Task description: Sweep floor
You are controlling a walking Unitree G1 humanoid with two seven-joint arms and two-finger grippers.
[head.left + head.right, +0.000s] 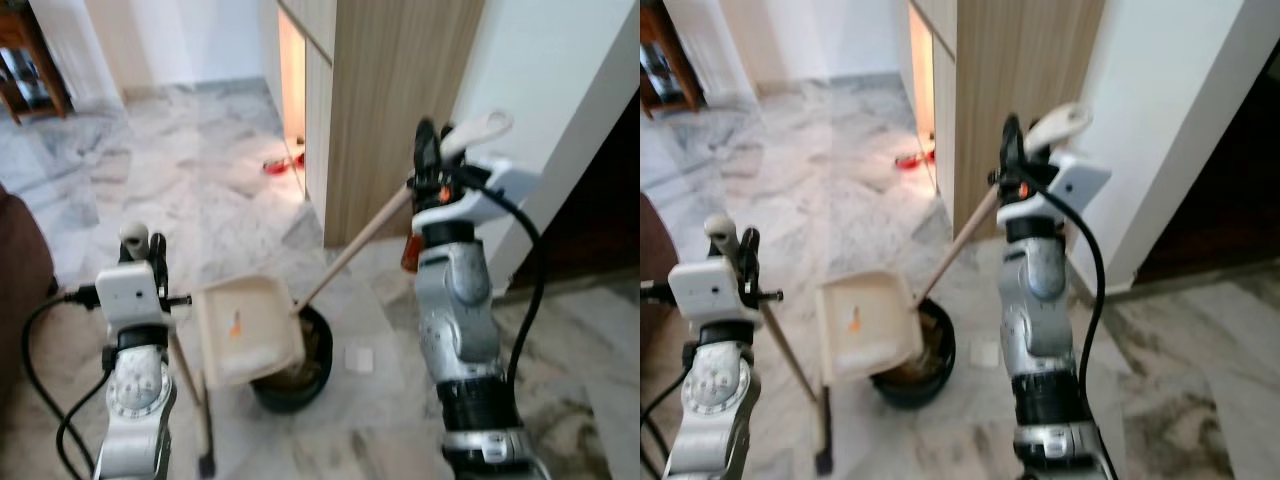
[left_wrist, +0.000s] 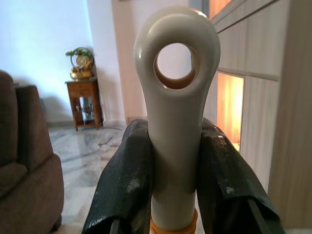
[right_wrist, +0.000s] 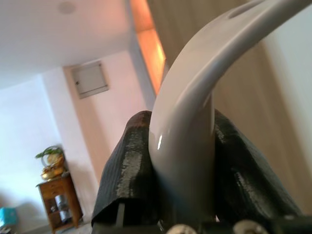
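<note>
My left gripper point(image 1: 137, 243) is shut on the cream looped top point(image 2: 175, 102) of a long wooden stick point(image 1: 186, 372) that slants down to the floor. A cream dustpan point(image 1: 245, 330) sits beside that stick, tilted face up, with a small orange scrap on it. My right gripper point(image 1: 430, 155) is raised near the cupboard and shut on the dustpan's cream handle end point(image 3: 190, 87). The dustpan's wooden shaft point(image 1: 355, 245) runs down and left to the dustpan; a dark round shape point(image 1: 300, 375) with brown inside is just behind the dustpan's edge. Whether that shape is a bin I cannot tell.
A tall wooden cupboard point(image 1: 400, 100) stands straight ahead, with a white wall point(image 1: 560, 90) to its right. A small white square point(image 1: 358, 358) lies on the marble floor point(image 1: 190, 180) near the dark shape. Something red point(image 1: 275, 165) lies by the cupboard's left side. A brown sofa point(image 1: 18, 270) is at my left.
</note>
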